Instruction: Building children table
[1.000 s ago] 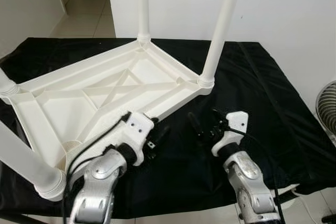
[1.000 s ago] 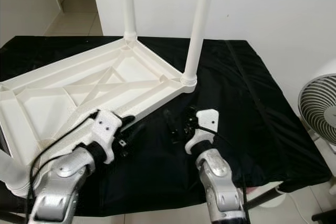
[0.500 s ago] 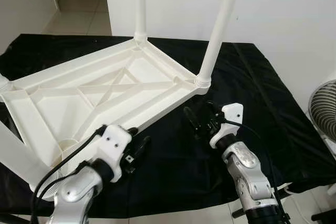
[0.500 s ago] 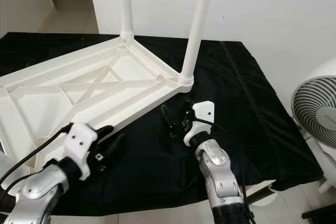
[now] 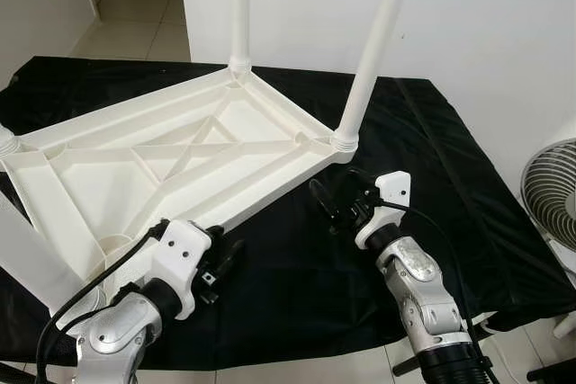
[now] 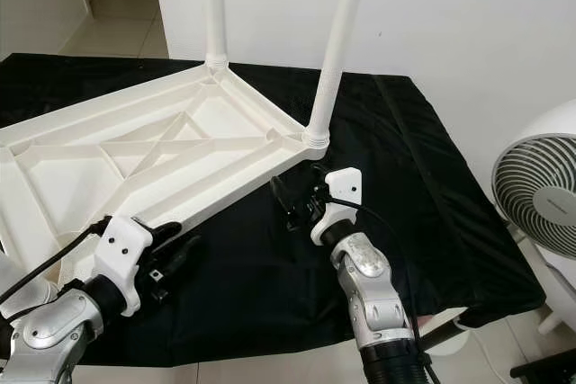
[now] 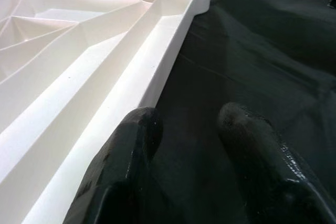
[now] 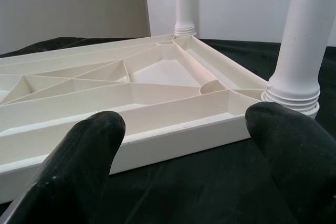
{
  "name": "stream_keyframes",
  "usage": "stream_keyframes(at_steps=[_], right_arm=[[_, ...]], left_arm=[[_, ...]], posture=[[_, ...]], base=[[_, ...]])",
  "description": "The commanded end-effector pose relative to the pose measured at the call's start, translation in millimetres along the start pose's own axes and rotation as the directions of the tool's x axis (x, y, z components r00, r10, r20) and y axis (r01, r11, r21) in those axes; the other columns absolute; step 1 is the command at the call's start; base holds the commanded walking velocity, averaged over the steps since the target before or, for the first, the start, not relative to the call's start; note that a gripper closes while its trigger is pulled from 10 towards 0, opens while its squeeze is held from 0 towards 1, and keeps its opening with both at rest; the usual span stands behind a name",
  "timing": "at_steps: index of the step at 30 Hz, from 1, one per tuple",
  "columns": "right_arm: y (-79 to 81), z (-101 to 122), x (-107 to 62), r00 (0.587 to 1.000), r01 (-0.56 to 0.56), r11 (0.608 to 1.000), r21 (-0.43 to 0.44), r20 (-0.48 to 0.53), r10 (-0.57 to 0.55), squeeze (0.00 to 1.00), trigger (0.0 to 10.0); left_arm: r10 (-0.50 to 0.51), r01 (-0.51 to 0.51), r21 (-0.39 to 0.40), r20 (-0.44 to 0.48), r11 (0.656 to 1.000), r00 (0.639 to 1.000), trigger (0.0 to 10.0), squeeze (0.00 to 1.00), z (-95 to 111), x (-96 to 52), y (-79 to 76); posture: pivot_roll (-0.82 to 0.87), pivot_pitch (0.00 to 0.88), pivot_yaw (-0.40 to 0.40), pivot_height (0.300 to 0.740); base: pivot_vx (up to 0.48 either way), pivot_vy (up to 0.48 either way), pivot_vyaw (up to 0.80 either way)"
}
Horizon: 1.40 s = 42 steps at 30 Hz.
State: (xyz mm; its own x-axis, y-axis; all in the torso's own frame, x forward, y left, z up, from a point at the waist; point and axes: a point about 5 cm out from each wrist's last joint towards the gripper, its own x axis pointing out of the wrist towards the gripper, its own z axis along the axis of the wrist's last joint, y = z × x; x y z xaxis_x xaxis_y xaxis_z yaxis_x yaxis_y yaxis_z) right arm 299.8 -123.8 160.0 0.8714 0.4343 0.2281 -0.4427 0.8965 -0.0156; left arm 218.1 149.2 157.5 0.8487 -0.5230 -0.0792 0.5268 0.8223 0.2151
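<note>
Your table is almost built, both grippers empty.
Your left gripper [image 5: 219, 263] and right gripper [image 5: 329, 209] hover spread, holding nothing, beside the upside-down white table [image 5: 171, 164] on the black cloth [image 5: 432, 177]; its legs [image 5: 373, 47] seem fitted, so turning over remains.

White plastic table [image 5: 180, 150], black cloth [image 5: 432, 186], black fingers [image 8: 89, 150], white fan [image 6: 540, 195].

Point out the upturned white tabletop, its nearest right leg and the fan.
tabletop [image 5: 54, 209], left eye view, a bare underside panel
leg [image 5: 369, 60], left eye view, mid shaft
fan [image 6: 540, 191], right eye view, the grille
</note>
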Motion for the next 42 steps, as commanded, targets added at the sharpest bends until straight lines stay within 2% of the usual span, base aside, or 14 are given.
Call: stream_keyframes(at_steps=[1, 14, 23, 30, 33, 38, 40, 42], right_arm=[[0.3, -3, -3.3, 1.0, 0.003, 1.0, 0.009, -0.005, -0.003, 0.0, 10.0], [10.5, -5, -19.0, 1.0, 0.005, 0.999, 0.033, -0.017, -0.004, 0.0, 10.0], [7.4, -4, -21.6, 1.0, 0.024, 0.999, 0.028, -0.02, -0.023, 0.0, 10.0], [8.2, -3, -21.6, 0.999, 0.027, 0.999, 0.029, -0.022, -0.027, 0.0, 10.0], [8.4, -2, -21.4, 0.999, 0.03, 0.999, 0.029, -0.019, -0.03, 0.0, 10.0], [7.0, -2, -22.4, 0.999, 0.038, 0.999, 0.025, -0.019, -0.037, 0.0, 10.0], [5.7, -1, -24.1, 0.999, 0.048, 0.999, 0.022, -0.018, -0.047, 0.0, 10.0], [5.7, 0, -25.0, 0.998, 0.053, 0.998, 0.022, -0.019, -0.053, 0.0, 10.0]], left_arm=[[0.138, -0.139, -0.005, -0.05, 0.99, 0.989, 10.0, 0.0, -8, 0.5, 8.3], [0.207, -0.204, 0.045, -0.096, 0.978, 0.974, 10.0, 0.0, -17, 5.5, 17.6], [0.213, -0.211, 0.048, -0.051, 0.976, 0.976, 10.0, 0.0, -9, 7.2, 20.9], [0.288, -0.283, 0.086, -0.062, 0.955, 0.955, 10.0, 0.0, -10, 8.3, 31.2], [0.354, -0.342, 0.109, -0.123, 0.933, 0.927, 10.0, 0.0, -21, 10.1, 38.5], [0.369, -0.351, 0.132, -0.147, 0.927, 0.918, 10.0, 0.0, -25, 11.7, 40.5], [0.389, -0.359, 0.18, -0.175, 0.916, 0.905, 10.0, 0.0, -30, 12.9, 43.0], [0.409, -0.374, 0.194, -0.193, 0.907, 0.892, 10.0, 0.0, -33, 13.1, 46.1]], posture=[[0.13, 0.077, -0.081, 0.74], [0.1, 0.078, -0.073, 0.74], [0.1, 0.08, -0.07, 0.74], [0.09, 0.079, -0.068, 0.74], [0.08, 0.08, -0.065, 0.74], [0.07, 0.08, -0.06, 0.74], [0.07, 0.081, -0.054, 0.74], [0.07, 0.08, -0.053, 0.74]], base=[[0.0, 0.0, 0.0], [0.0, 0.0, 0.0], [0.0, 0.0, 0.0], [0.0, 0.0, 0.0], [0.0, 0.0, 0.0], [0.0, 0.0, 0.0], [0.0, 0.0, 0.0], [0.0, 0.0, 0.0]])
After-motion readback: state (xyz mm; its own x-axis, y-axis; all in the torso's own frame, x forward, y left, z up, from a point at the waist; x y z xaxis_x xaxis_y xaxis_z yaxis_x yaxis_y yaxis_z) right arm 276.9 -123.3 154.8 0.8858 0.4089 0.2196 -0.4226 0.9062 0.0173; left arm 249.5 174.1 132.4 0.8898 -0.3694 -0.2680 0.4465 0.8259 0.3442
